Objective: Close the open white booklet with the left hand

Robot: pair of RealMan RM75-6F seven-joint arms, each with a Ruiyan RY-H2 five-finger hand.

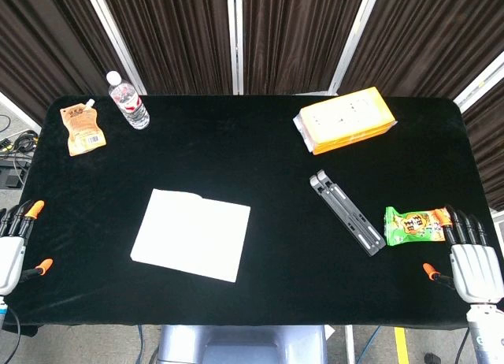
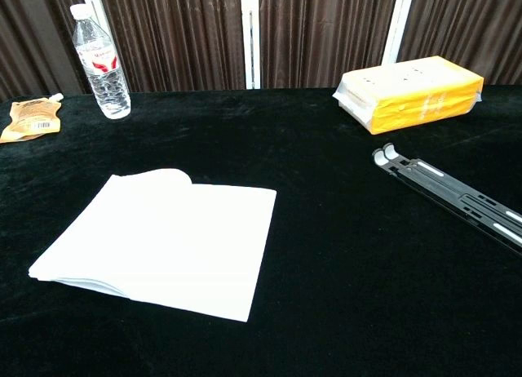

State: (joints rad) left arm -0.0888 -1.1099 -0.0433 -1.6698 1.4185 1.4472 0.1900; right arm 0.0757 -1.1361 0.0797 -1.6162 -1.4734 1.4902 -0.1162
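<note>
The white booklet lies flat on the black table, left of centre; in the chest view the booklet shows one page corner curling up at its far edge. My left hand hovers over the table's left edge, well to the left of the booklet, fingers apart and holding nothing. My right hand hovers over the right edge, fingers extended, empty. Neither hand shows in the chest view.
A water bottle and an orange pouch stand at the back left. A yellow package lies at the back right. A grey folding stand and a green snack packet lie at the right.
</note>
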